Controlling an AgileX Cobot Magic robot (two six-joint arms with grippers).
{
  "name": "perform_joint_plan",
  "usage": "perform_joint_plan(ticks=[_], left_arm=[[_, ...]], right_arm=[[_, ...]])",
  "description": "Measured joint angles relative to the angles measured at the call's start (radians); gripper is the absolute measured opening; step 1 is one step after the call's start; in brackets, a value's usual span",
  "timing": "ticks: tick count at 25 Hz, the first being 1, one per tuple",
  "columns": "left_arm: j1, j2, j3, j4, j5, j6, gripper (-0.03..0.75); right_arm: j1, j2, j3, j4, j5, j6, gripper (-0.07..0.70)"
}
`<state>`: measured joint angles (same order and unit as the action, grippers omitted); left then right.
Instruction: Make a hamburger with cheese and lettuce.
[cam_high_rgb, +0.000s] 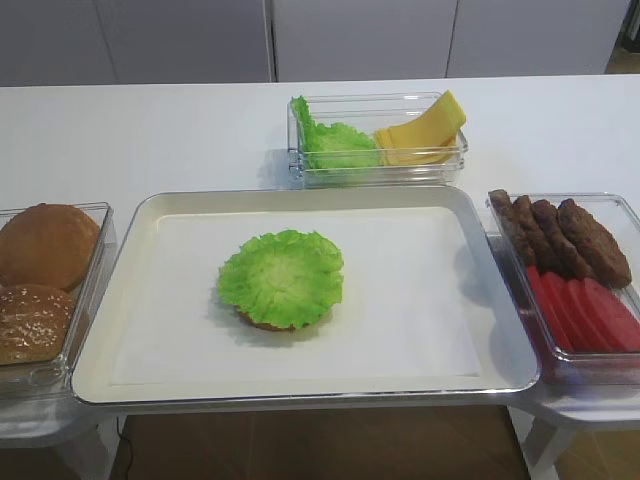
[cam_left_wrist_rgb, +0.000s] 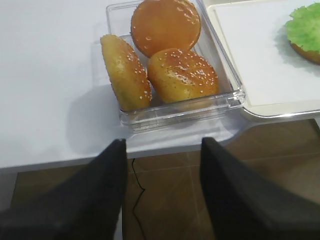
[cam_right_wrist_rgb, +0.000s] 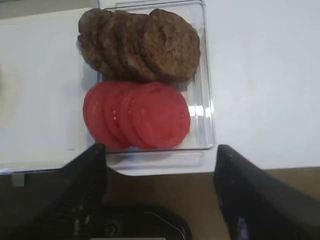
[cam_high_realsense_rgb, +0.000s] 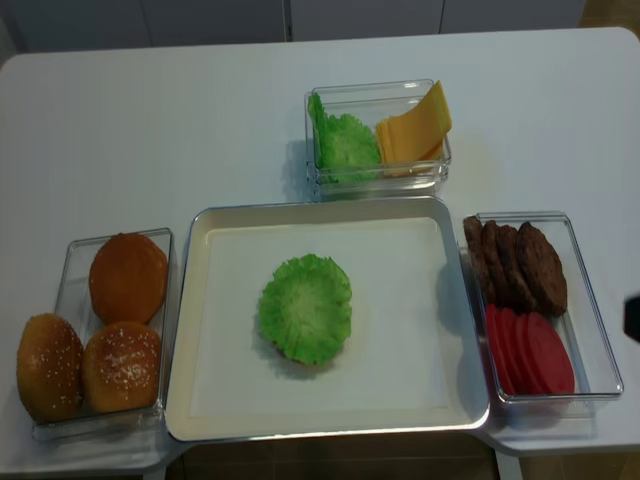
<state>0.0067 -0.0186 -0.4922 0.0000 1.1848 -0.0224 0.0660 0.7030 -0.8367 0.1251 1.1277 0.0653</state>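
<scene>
The lettuce (cam_high_rgb: 282, 277) lay flat, ruffled face up, covering the bun (cam_high_rgb: 270, 322) mid-tray (cam_high_rgb: 300, 390). The right gripper (cam_right_wrist_rgb: 160, 200) stood wide and the left gripper (cam_left_wrist_rgb: 162, 195) part open, both holding nothing.

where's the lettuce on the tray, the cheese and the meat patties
lettuce on the tray (cam_high_rgb: 282, 277), exterior high view, centre of the leaf
cheese (cam_high_rgb: 420, 135), exterior high view, face of the front slice
meat patties (cam_right_wrist_rgb: 170, 45), right wrist view, face of the nearest patty

Crinkly matt lettuce (cam_high_rgb: 282, 277), shiny metal tray (cam_high_rgb: 300, 392), clear glossy plastic boxes (cam_high_realsense_rgb: 545, 395), smooth cheese (cam_high_rgb: 425, 133)
</scene>
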Motion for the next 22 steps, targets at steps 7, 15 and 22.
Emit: perform_joint_plan(ticks=[7,15,22], left_arm=[[0.0,0.0,0.0,0.0,0.0,0.0,0.359],[0.0,0.0,0.0,0.0,0.0,0.0,0.359],[0.0,0.0,0.0,0.0,0.0,0.0,0.359]], right_arm=[[0.0,-0.349,0.057,-0.024,0.109,0.005,0.522],[0.0,-0.612,0.102,-0.029,0.149,0.007,0.522],[0.0,-0.723,0.15,-0.017,0.154,-0.033,0.522]])
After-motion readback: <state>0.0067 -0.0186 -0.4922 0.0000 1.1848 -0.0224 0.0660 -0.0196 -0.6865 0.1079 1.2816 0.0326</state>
